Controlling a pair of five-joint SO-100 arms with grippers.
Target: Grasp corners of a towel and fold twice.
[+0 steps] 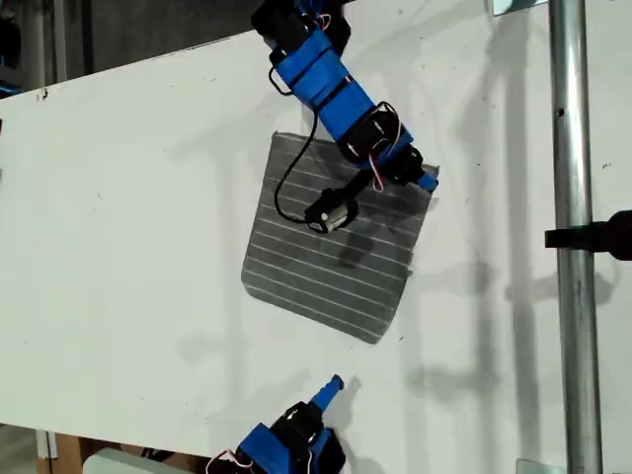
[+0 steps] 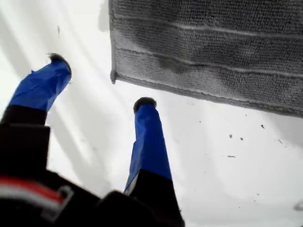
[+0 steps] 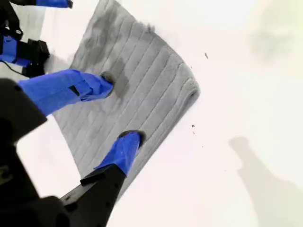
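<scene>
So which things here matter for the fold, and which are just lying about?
For the job: towel, its corners, my first gripper, my second gripper.
Just there: metal pole, black clamp on it, white table.

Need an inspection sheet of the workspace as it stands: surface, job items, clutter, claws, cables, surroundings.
Surface: white table, a few small dark specks, shadows across it.
Job's things: grey striped towel lies flat and unfolded; all four corners are down.
Clutter: nothing seen.
Claws: my first claw is open over bare table, just short of a towel corner, holding nothing. My second claw is open with its tips on the towel near another corner; no cloth lifted.
Cables: a black cable loops from the second arm over the towel.
Surroundings: metal pole with a black clamp at the exterior view's right.
</scene>
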